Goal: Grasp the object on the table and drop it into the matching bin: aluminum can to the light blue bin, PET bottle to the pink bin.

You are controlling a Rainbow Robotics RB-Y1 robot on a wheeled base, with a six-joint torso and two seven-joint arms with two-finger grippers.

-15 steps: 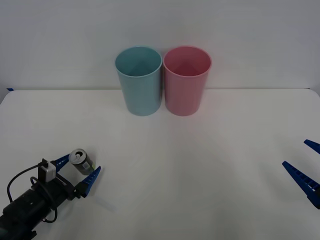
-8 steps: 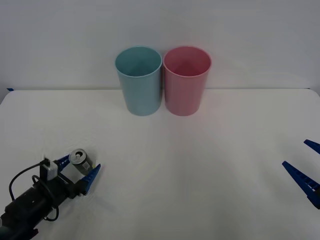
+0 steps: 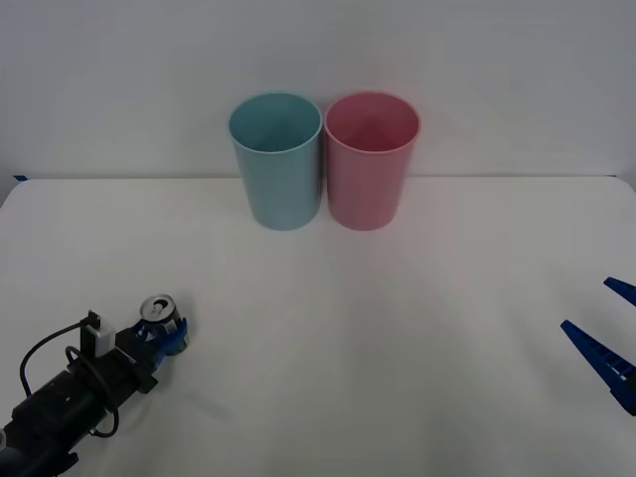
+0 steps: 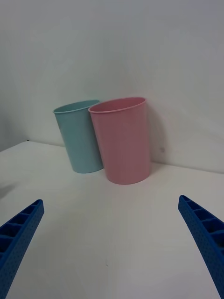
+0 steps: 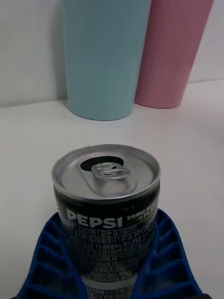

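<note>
A small dark grey aluminum can (image 3: 159, 312) with a silver pull-tab top stands upright near the front left of the white table (image 3: 397, 328). My left gripper (image 3: 160, 334) is shut on it, blue fingers pressed against both sides of the can (image 5: 106, 205). At the back centre the light blue bin (image 3: 276, 159) and the pink bin (image 3: 371, 159) stand side by side, touching; the light blue bin (image 4: 79, 136) and pink bin (image 4: 122, 139) stand ahead of the right wrist camera. My right gripper (image 3: 608, 333) waits open at the right edge, fingers (image 4: 204, 238) spread wide.
A plain white wall rises behind the bins. Bare tabletop stretches between the can and the bins and across to the right gripper. A black cable loops over the left wrist (image 3: 50, 383).
The left gripper's fingers have closed from wide open onto the can's sides. The can has stayed in place. The right arm has not moved.
</note>
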